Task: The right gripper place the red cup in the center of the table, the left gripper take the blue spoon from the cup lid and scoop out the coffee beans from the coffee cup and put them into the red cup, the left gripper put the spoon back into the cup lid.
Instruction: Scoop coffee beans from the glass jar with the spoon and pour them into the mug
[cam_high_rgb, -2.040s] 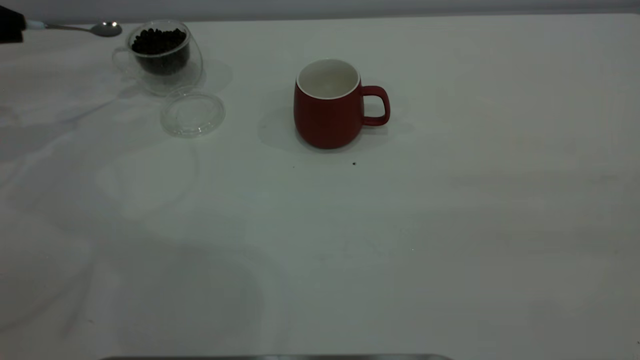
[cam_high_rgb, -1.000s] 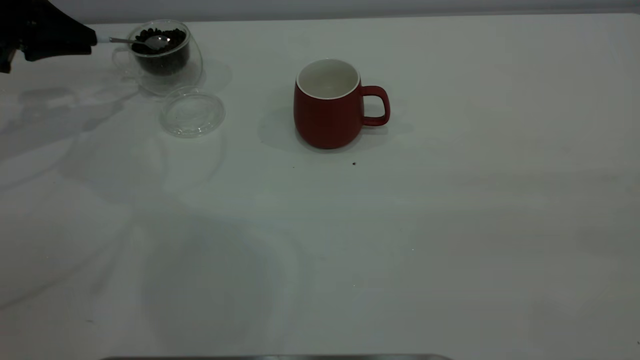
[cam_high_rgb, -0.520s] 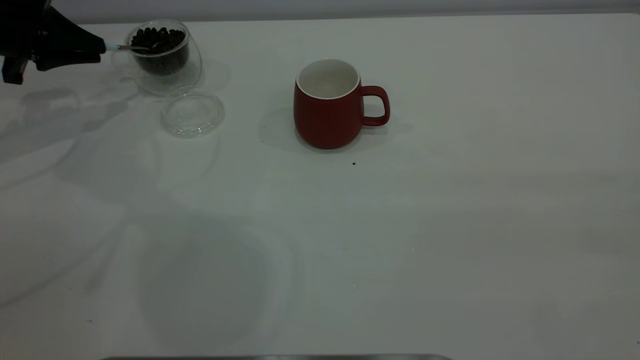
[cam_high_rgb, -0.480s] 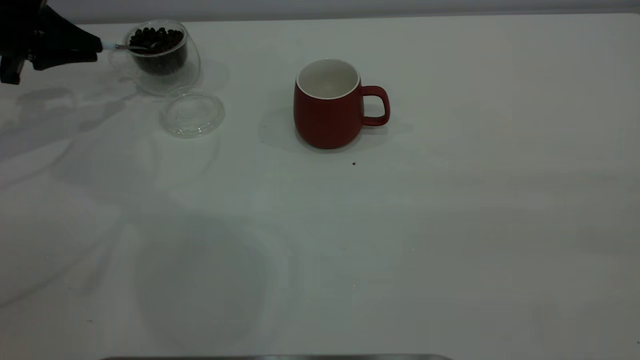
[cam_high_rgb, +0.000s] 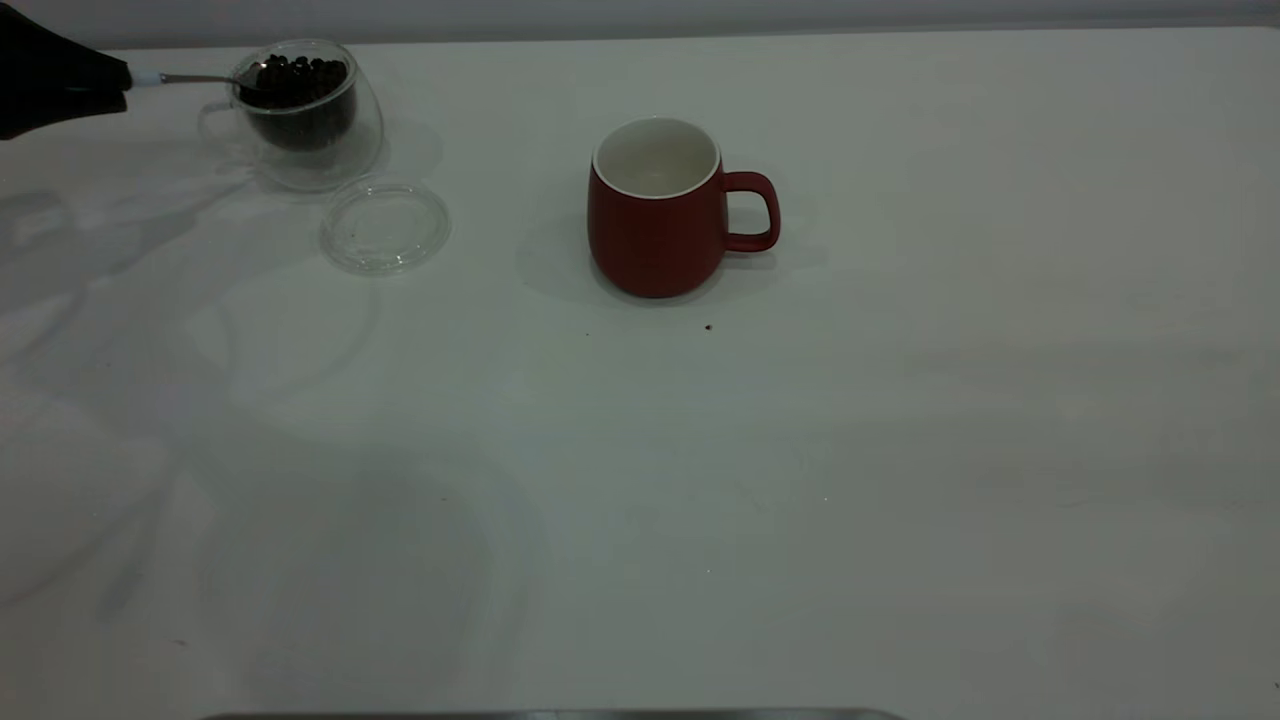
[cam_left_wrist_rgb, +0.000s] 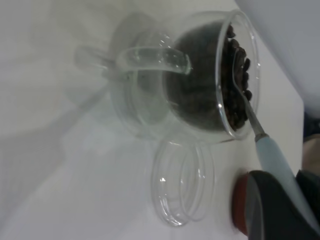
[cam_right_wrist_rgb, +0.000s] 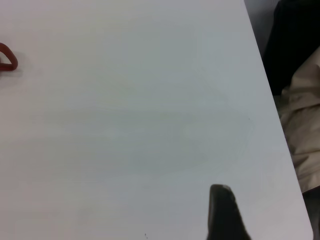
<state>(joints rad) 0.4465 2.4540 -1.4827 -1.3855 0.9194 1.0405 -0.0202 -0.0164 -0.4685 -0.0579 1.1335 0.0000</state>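
Left claw (cam_high_rgb: 120, 82) at the far left edge of the worktop (cam_high_rgb: 800, 450), pinching the pale-blue handle of the spoon (cam_high_rgb: 195, 78). Handle runs roughly level out to the glass cup (cam_high_rgb: 305, 115); the metal bowl is over the rim and down among the coffee beans (cam_high_rgb: 298, 85). Left wrist view confirms: spoon stem crosses the rim, bowl sits in the heap against the cup wall. Whether beans are loaded on the bowl cannot be told.

Judgement: scooping step in hand. Gripping the far end of the handle keeps the claw clear of the glass, so only the slim stem has to pass the rim.

Lid (cam_high_rgb: 385, 228) lies flat on the worktop just beside the glass cup, towards the near side, with nothing in it. Close to the cup, which should make the spoon's return a short move.

Red mug (cam_high_rgb: 655, 208) upright near the worktop centre, well apart from the glass cup, handle pointing away from it. White inside shows no beans, so no transfer appears done yet. Open mouth faces up, ready to receive.

Right claw (cam_right_wrist_rgb: 225, 212): only one dark fingertip shows in its wrist view, over bare worktop by the edge, far from the mug. Spread or pressed together: cannot tell. Idle.

Risk (judgement): a level spoon carried across the gap could shed beans.
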